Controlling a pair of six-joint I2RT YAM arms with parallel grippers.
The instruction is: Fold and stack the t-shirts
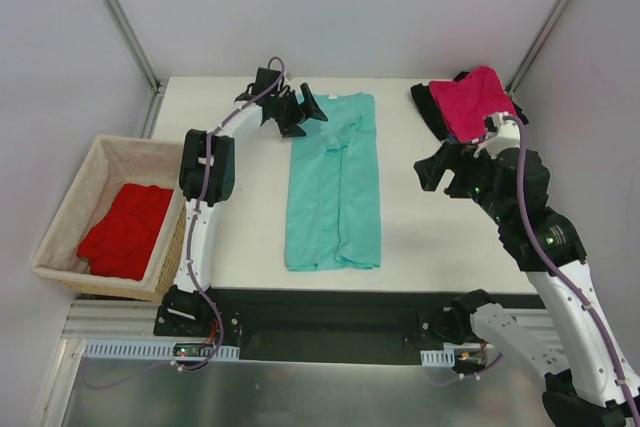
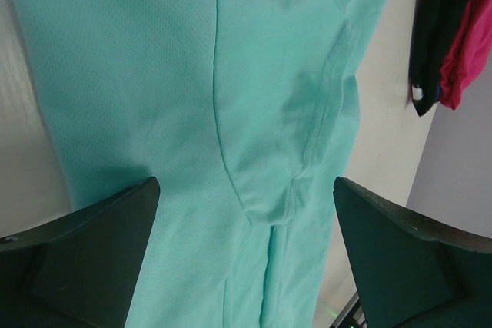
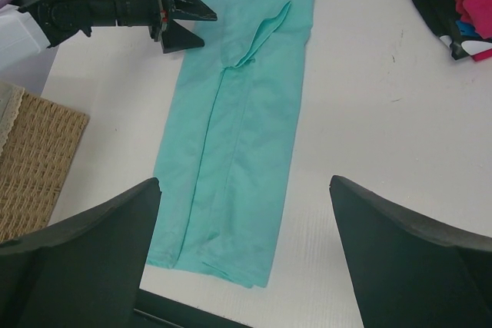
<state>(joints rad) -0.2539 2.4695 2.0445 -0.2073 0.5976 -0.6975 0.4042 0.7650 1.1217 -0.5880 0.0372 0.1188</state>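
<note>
Wide apart and gripping nothing, the left fingers (image 2: 77, 259) are hovering over the far end of the teal shirt (image 1: 335, 187), probably readying a crosswise fold. Equally spread and empty, the right fingers (image 3: 415, 259) are hanging above the tabletop (image 1: 430, 237), right of that shirt, which is lying folded into a long strip. Far right, a pink shirt (image 1: 475, 99) is resting on a black shirt (image 1: 425, 107), forming the stack. At left, the basket (image 1: 70, 207) is holding a red shirt (image 1: 128, 230).

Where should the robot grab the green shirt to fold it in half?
Probably at the far collar end of the green shirt, coming straight down from above. The shirt lies flat in a long narrow strip, so that short end can lift over. The open left end effector hovers right there.
</note>
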